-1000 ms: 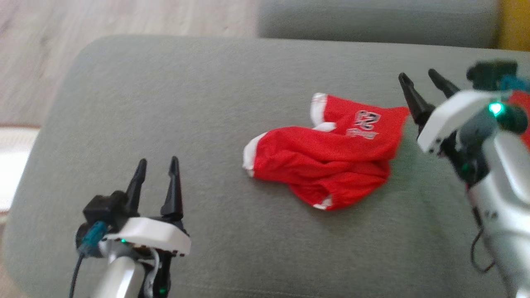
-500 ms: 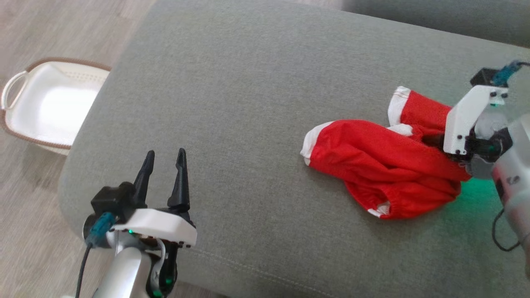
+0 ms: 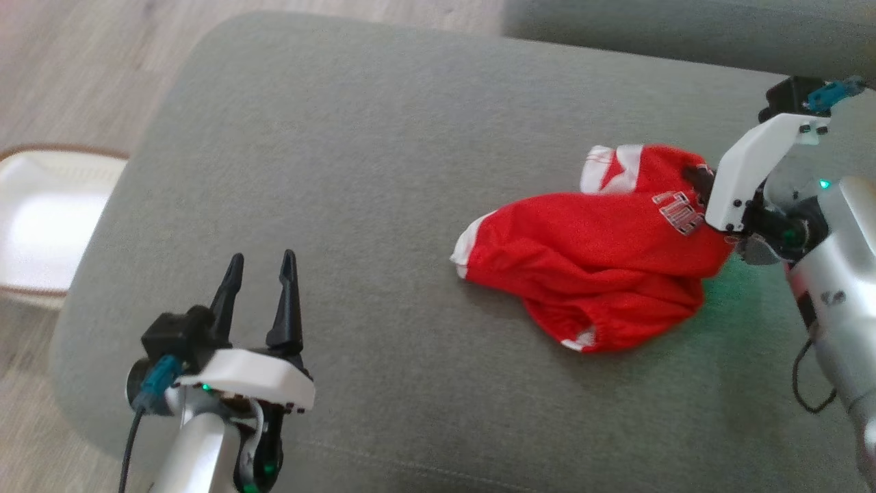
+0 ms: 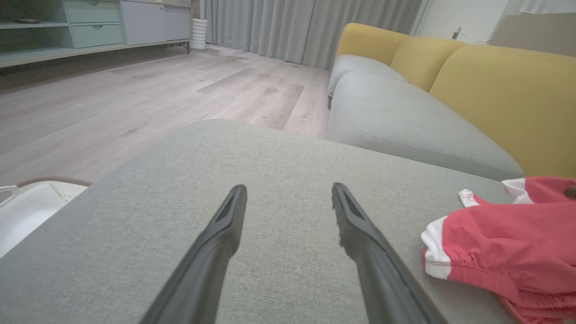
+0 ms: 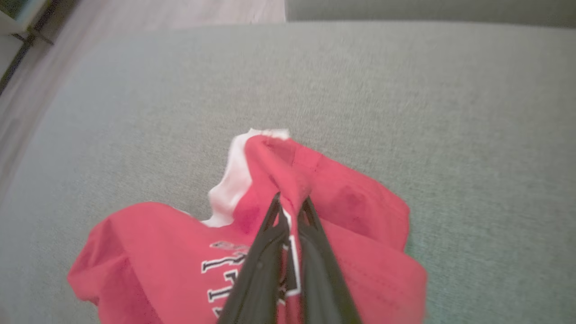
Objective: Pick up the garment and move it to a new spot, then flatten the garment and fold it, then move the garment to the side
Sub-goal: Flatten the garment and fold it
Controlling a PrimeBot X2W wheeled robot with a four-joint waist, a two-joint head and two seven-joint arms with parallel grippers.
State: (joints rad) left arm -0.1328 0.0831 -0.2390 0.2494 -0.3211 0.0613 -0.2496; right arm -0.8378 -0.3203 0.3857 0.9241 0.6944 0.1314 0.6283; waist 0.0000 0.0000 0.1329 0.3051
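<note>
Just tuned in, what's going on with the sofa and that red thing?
The right gripper is shut on a bunched fold of the red garment, near its white-trimmed edge. Most of the garment lies crumpled on the grey sofa cushion, not yet flattened or folded. The left gripper is open over bare cushion, apart from the garment. A white basket sits on the floor to the left.

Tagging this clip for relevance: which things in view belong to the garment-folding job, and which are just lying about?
Job: red garment, right gripper shut on it, open left gripper, grey cushion beneath.
Lying about: white basket, yellow sofa back, cabinet, curtains.
</note>
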